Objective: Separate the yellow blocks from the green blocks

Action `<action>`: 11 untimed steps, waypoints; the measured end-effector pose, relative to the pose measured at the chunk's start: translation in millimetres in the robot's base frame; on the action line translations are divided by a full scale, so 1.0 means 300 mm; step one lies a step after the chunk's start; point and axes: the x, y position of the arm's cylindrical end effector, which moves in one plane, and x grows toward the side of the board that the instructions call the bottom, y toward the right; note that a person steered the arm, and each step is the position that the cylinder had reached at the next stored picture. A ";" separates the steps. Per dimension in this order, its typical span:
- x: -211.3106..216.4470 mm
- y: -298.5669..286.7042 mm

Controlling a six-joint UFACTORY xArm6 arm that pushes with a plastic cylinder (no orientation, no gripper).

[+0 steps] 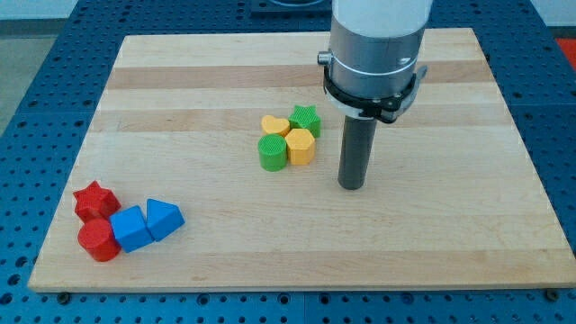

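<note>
1. Yellow blocks: two of them, a yellow heart point(274, 124) and a yellow hexagonal block point(301, 146), packed in one tight cluster with a green star point(305, 118) and a green cylinder point(272, 152). The cluster sits near the middle of the wooden board point(180, 81), slightly toward the top edge. All four look touching or nearly so.
2. Camera view: my tip point(351, 186) is down on the board, just to the right of the cluster, nearest the yellow hexagonal block, with a visible gap. No gripper here, just a plain rod with nothing that opens or closes; it holds nothing.
3. Risk: colours alternate in the cluster. A straight push toward the left edge likely drives the hexagonal block into the green cylinder and shifts the whole group as one lump. No separation.
4. Risk: the rod is wide against the gaps; wedging between star and hexagonal block probably clips both.
5. Risk: an off-centre hit spins a block and it slides past.
6. Red star point(94, 199), red cylinder point(97, 240) and two blue blocks point(147, 224) sit at the bottom-left corner, well apart. Long leftward pushes could eventually mix into them.
</note>
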 end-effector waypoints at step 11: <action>-0.337 -0.387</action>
